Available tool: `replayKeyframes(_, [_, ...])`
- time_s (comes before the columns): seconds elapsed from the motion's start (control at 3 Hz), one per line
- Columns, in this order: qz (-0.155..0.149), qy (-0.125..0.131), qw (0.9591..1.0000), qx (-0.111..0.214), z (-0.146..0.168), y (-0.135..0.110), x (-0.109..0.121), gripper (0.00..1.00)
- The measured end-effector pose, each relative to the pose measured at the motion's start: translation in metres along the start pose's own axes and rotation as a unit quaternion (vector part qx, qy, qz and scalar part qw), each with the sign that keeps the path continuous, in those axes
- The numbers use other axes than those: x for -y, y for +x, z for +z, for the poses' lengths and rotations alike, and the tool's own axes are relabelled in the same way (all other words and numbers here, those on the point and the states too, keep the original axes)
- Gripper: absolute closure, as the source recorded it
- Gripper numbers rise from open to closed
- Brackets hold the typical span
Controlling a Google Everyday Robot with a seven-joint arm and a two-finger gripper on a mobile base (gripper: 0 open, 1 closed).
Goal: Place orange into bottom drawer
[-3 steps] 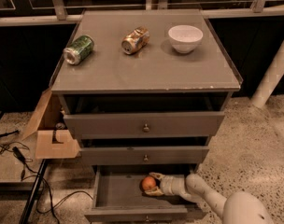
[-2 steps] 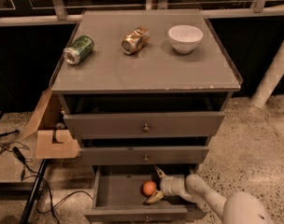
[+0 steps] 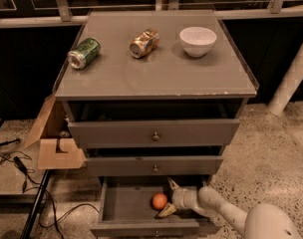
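No text, brand, number or sign can be read anywhere in the view.

- Two cans are seen lying on their sides on the cabinet top [image 3: 156, 78]: a green can [image 3: 84, 53] and a gold-brown can [image 3: 144, 42]. Any lettering on either is too small to be made out.
- No print can be told on the cardboard box [image 3: 54, 143] left of the cabinet.
- The gripper [image 3: 167, 198] is noted inside the bottom drawer [image 3: 126, 208], fingers spread apart, just beside the orange [image 3: 159, 201]. No marking on it can be read.

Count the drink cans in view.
2: green can left on the cabinet top, gold can at its middle. Upper drawers could hide more. Tool sits in the bottom drawer.
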State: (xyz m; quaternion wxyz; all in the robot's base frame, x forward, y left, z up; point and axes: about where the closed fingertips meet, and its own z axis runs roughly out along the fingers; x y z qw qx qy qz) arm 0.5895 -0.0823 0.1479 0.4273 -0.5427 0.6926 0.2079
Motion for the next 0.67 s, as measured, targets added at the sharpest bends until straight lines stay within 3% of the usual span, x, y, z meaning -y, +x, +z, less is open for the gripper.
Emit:
replayKeyframes(0.33, [-0.006, 0.048, 0.9966, -0.066, -0.0399, 0.0107, 0.0056, 0.0])
replayKeyframes(0.67, [-0.006, 0.048, 0.9966, -0.066, -0.0399, 0.0107, 0.0056, 0.0])
